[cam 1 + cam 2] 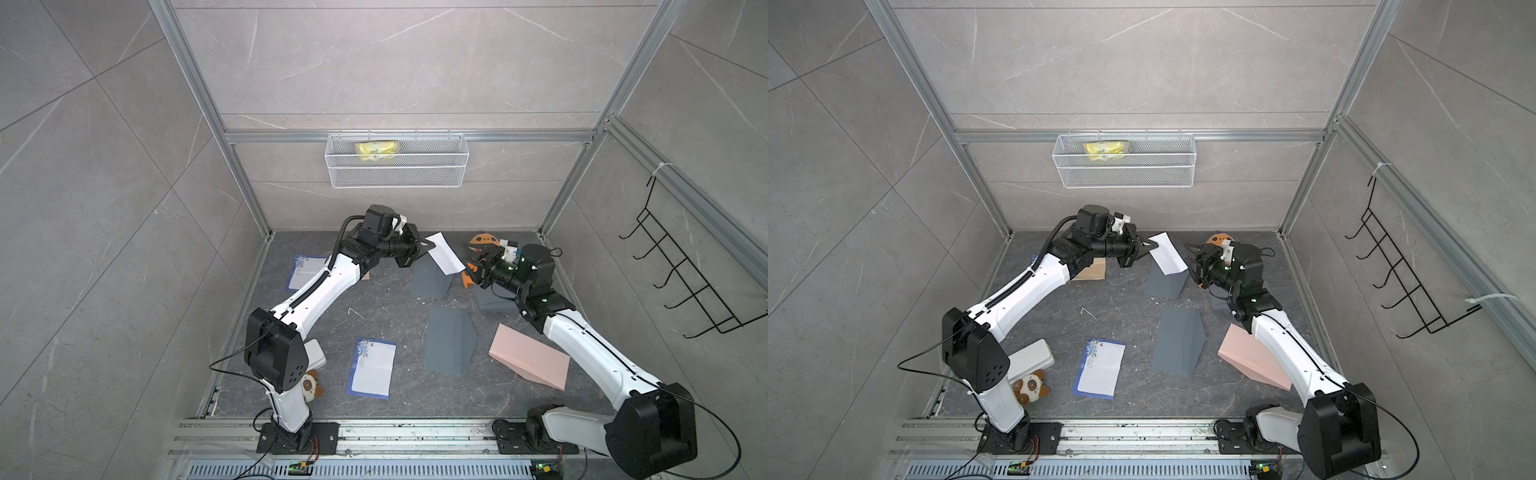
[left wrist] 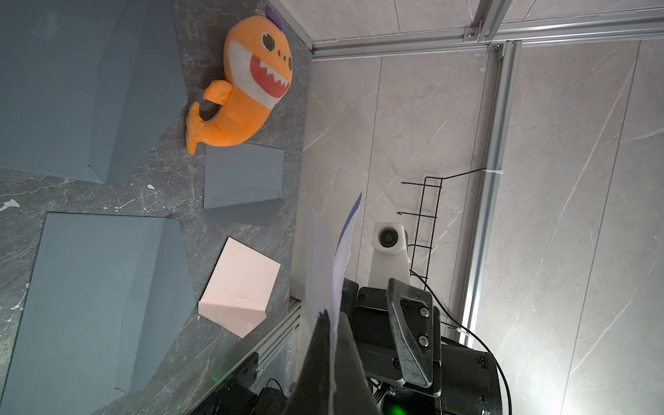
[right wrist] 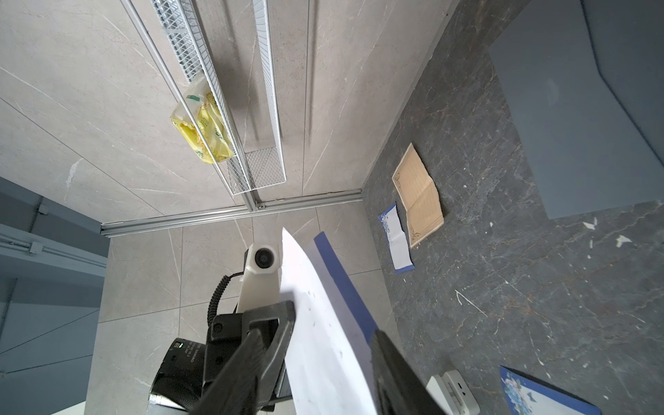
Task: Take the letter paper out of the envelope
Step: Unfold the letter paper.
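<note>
A white letter paper (image 1: 446,255) (image 1: 1169,255) with a blue edge hangs tilted in the air at the far middle of the table. My left gripper (image 1: 428,244) (image 2: 332,319) is shut on its upper end. The paper (image 2: 323,258) is edge-on in the left wrist view. Just below it an open grey envelope (image 1: 430,282) (image 1: 1165,284) lies on the table, apart from the paper. My right gripper (image 1: 471,262) (image 3: 327,363) is open at the paper's lower end. Its fingers (image 3: 258,359) stand on either side of the sheet (image 3: 323,323) without pinching it.
More grey envelopes (image 1: 451,340) (image 1: 492,301) and a pink one (image 1: 530,359) lie at centre and right. Blue-edged letter sheets (image 1: 372,368) (image 1: 305,272) and a brown sheet (image 1: 1090,270) lie left. An orange shark plush (image 2: 248,86) sits at the far right corner, a wire basket (image 1: 395,174) hangs on the back wall.
</note>
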`<state>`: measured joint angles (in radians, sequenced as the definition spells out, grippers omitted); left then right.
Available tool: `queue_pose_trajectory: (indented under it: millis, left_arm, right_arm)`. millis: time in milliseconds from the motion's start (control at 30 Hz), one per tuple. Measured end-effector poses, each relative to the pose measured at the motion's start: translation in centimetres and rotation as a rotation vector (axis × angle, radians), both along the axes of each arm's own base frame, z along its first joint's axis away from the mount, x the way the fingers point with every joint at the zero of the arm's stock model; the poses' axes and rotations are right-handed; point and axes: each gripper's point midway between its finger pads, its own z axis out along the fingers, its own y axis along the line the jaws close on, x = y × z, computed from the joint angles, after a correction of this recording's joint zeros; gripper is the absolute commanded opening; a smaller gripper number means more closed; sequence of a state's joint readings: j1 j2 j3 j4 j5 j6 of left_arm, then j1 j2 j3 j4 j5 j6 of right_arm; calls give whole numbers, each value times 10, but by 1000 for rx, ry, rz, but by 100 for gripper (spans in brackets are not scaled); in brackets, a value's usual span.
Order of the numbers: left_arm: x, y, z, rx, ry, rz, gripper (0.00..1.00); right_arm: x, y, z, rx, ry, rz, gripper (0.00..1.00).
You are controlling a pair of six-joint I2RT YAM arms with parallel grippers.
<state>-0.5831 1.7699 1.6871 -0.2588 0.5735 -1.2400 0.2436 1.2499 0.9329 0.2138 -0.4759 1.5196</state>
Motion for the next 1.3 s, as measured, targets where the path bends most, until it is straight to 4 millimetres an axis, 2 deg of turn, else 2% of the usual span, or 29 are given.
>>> queue_pose_trajectory:
  millis: [300,433,833,1167,1300]
  left_arm:
    - [0,0,4,-4,-3,1,0]
    - [1,0,10,-12,-15,1,0]
    - [0,0,10,-10,-13,1,0]
    - [-2,4,1,43,7,6,0]
    - [-4,5,9,52,-12,0,0]
  right_arm:
    - [-5,-1,-9,-5,25,-4,51]
    - [-6,-1,-8,-5,24,-5,51]
    - [-6,-2,-9,-7,26,-11,49]
    - [-7,-1,-11,-26,28,3,43]
    - [-10,1,-13,-39,36,19,42]
